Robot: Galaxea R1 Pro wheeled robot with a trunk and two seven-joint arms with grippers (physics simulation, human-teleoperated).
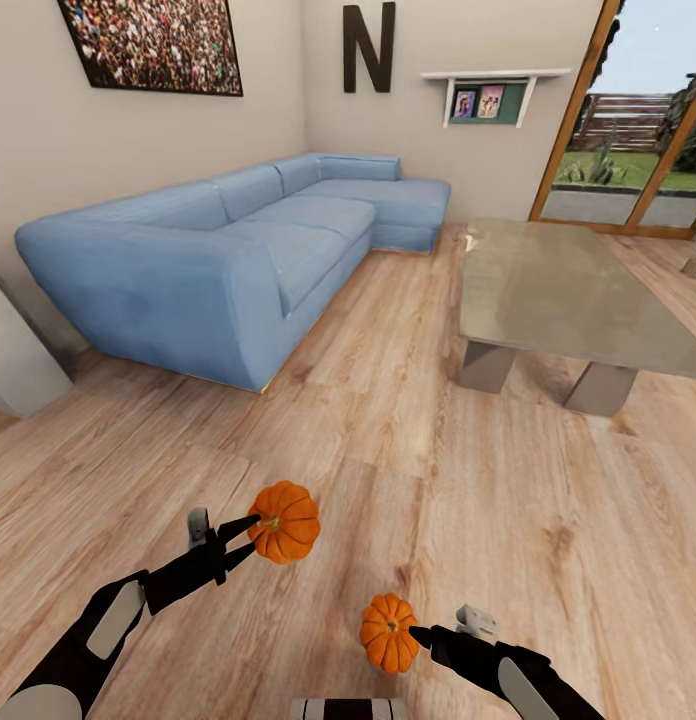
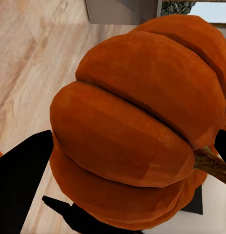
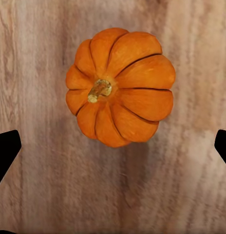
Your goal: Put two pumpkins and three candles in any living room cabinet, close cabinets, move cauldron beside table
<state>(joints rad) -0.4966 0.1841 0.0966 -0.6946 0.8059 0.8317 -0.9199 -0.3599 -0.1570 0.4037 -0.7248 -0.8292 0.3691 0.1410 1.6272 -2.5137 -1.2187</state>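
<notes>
Nearest, 2 pumpkins show: the left gripper (image 1: 246, 533) is closed on the left pumpkin (image 1: 285, 521), held above the wood floor (image 1: 388, 440), while the right gripper (image 3: 113, 146) hangs spread wide over the right pumpkin (image 1: 389, 632) (it seems to lie on the floor, untouched). Farther off stand 1 grey table (image 1: 578, 290) and 1 blue sofa (image 1: 228, 250). On the far wall is 1 big letter "N" (image 1: 368, 46).

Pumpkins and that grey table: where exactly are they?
left pumpkin (image 1: 285, 522), head view, ribbed side.
right pumpkin (image 1: 388, 632), head view, ribbed body beside the stem.
table (image 1: 568, 290), head view, bare glossy top.
</notes>
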